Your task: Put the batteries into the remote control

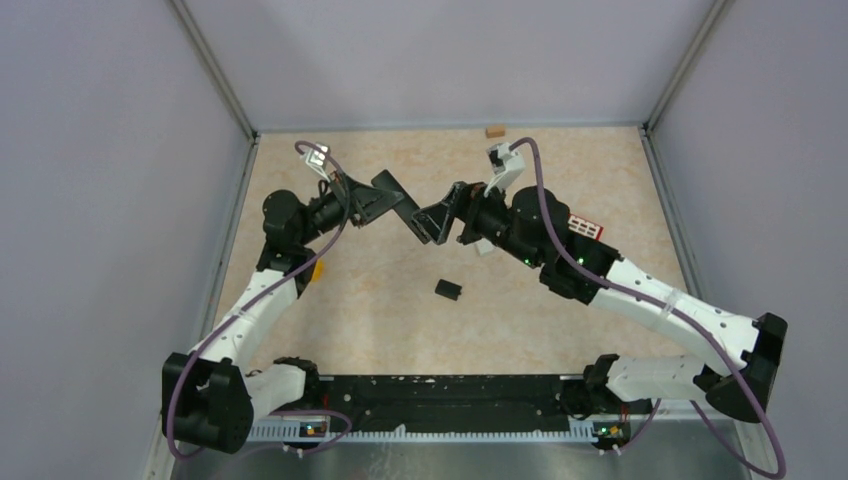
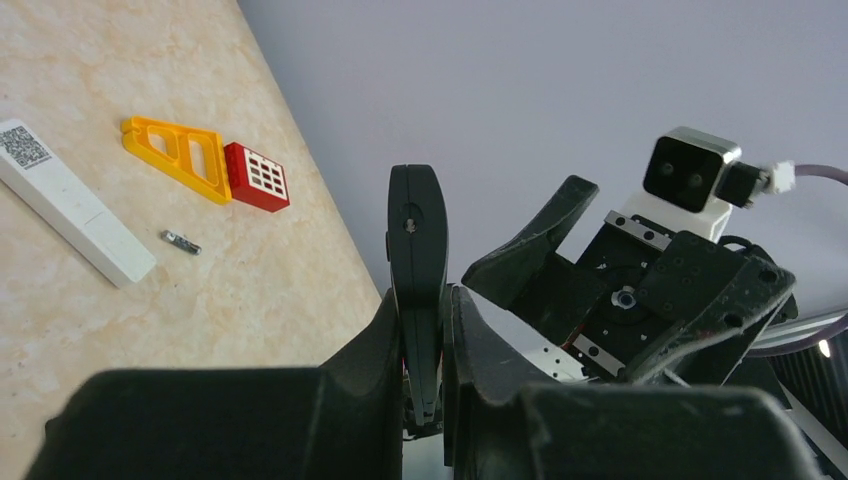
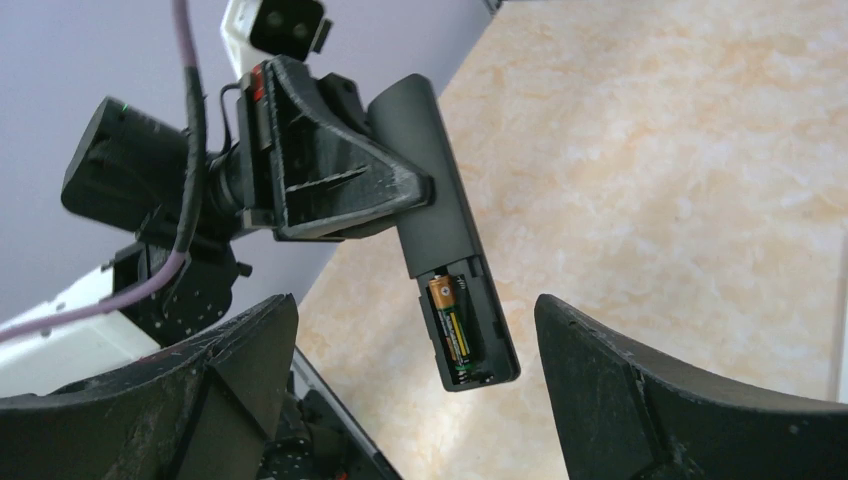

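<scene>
Count of remotes is two. The black remote (image 3: pixel 432 205) is held off the table (image 1: pixel 520 330), clamped in the left gripper (image 2: pixel 422 305), whose jaws are squeezed onto its sides around mid-length. In the left wrist view it shows edge-on between the two fingers (image 2: pixel 480 345).

The back cover is off at the free end, so the compartment is exposed. One battery in the compartment (image 3: pixel 452 330), black and gold, sits in the left slot as the right wrist camera sees it. The slot beside it is bare.

The right gripper (image 1: pixel 436 222) has its jaws spread wide. In its own camera one finger sits on each side of the open compartment end, neither touching the remote. In the top view the two grippers meet tip to tip over the middle of the table.

The white remote (image 2: pixel 70 200) lies flat on the table with its QR label up. One loose battery (image 2: pixel 181 241) lies on the table just beside its end, not touching it.

That makes two batteries visible: one seated, one loose.

Other items, one of each:
- orange frame piece (image 2: pixel 175 155), lying against the red grid block (image 2: pixel 257 177)
- small black piece (image 1: pixel 447 289), alone on the table nearer the arm bases, well apart from both grippers
- tan block (image 1: pixel 494 130) at the far edge
- orange bit (image 1: pixel 318 270) next to the left forearm; I can't tell what it is
</scene>
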`<state>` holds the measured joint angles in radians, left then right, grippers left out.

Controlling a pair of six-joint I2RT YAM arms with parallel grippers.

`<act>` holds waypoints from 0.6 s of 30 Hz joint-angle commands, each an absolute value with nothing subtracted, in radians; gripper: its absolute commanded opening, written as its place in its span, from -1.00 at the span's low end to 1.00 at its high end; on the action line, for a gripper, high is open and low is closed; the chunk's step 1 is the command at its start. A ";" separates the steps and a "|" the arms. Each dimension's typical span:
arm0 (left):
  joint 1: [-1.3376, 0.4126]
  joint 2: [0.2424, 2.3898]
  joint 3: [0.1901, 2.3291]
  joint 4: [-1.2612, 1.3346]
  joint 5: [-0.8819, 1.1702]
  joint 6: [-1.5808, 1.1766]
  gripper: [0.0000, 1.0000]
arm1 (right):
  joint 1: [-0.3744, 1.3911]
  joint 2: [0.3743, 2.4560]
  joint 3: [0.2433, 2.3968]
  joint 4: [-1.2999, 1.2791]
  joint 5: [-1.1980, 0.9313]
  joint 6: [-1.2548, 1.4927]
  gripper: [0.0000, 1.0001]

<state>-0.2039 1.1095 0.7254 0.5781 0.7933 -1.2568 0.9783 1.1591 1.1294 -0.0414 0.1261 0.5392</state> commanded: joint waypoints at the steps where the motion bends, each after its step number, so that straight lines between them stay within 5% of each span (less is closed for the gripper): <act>1: -0.203 1.082 0.712 0.669 0.772 -1.233 -1.00 | 0.952 1.171 1.201 -0.204 0.204 0.840 0.84; 18: -0.202 1.035 0.659 0.854 0.735 -1.278 -1.00 | 0.903 1.142 0.956 0.204 0.059 1.295 0.94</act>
